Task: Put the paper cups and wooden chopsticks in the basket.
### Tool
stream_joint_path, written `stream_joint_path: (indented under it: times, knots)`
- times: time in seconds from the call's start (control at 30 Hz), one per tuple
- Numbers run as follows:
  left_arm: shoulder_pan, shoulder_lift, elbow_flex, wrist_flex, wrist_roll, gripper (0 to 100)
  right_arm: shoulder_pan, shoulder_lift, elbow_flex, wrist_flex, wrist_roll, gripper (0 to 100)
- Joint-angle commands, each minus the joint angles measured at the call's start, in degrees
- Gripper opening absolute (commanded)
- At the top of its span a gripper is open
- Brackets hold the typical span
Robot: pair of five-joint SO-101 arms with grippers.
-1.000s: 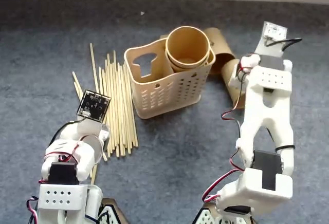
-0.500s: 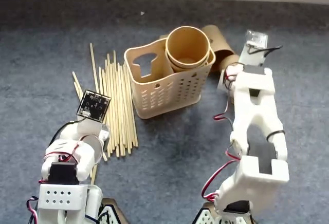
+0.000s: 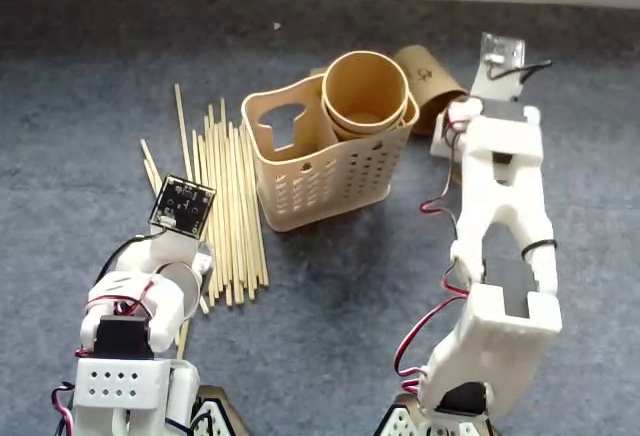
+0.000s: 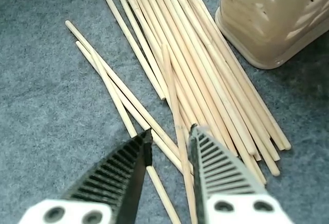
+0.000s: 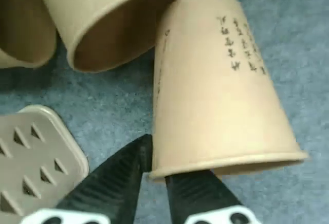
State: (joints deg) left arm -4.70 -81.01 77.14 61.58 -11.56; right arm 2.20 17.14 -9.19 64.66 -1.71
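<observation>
A beige slotted basket [image 3: 320,171] stands mid-table with nested paper cups [image 3: 365,91] in its far right corner. Several wooden chopsticks [image 3: 225,206] lie in a loose row to its left. My left gripper [image 4: 169,142] hovers low over the chopsticks [image 4: 195,80], open, with one stick running between its fingertips. My right arm [image 3: 500,156] stretches past the basket's right side. My right gripper [image 5: 157,165] is shut on the rim of a lying paper cup [image 5: 216,90]. Beside it another cup [image 5: 103,18] lies on its side, which is also in the high view [image 3: 425,76].
The basket's corner [image 5: 36,152] sits close beside the held cup. A third cup's side [image 5: 20,23] shows past it. Grey carpet [image 3: 350,296] covers the table, with open room in front of the basket between the two arms.
My right arm has swung to the left, beside the basket's far right corner, and the cup that lay beside it is now under the arm. The left arm has kept still.
</observation>
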Motion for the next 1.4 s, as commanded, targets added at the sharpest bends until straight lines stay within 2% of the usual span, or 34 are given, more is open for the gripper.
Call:
stream_joint_path:
  times: [0.0,0.1,0.23,0.3,0.37,0.53,0.63,0.73,0.83,1.1,1.37]
  knots:
    - [0.2,-0.3,-0.2,-0.8,0.3,15,1.0,-1.0,-16.5,13.9,6.6,0.5]
    - [1.5,-0.4,0.6,-1.1,0.3,15,1.4,-1.0,-32.9,24.7,9.2,0.6]
    - [1.6,-0.4,0.8,-1.1,0.3,15,1.0,-0.9,-61.7,36.5,13.3,0.6]
    - [1.6,-0.4,0.8,-1.1,0.3,15,0.1,-1.4,-73.2,36.5,16.3,0.5]
    - [1.6,-0.4,0.8,-1.1,0.3,15,-0.4,-3.3,-76.4,36.4,18.5,0.5]
    - [1.6,-0.4,0.8,-1.1,0.3,15,-9.4,-10.2,-69.6,36.4,22.0,0.5]
    - [1.6,-0.4,0.9,-1.1,0.3,15,-16.0,-15.3,-59.9,36.4,23.6,0.5]
    - [1.6,-0.4,0.9,-1.1,0.3,15,-19.8,-21.0,-47.6,36.4,24.9,0.5]
    - [1.6,-0.4,0.9,-1.1,0.3,15,-20.8,-25.1,-40.2,36.2,25.5,0.5]
    - [1.6,-0.4,0.9,-1.1,0.2,15,-20.9,-29.0,-33.6,36.4,25.6,0.5]
    - [1.6,-0.4,1.0,-1.1,0.2,15,-20.9,-28.7,-15.4,36.4,27.4,0.5]
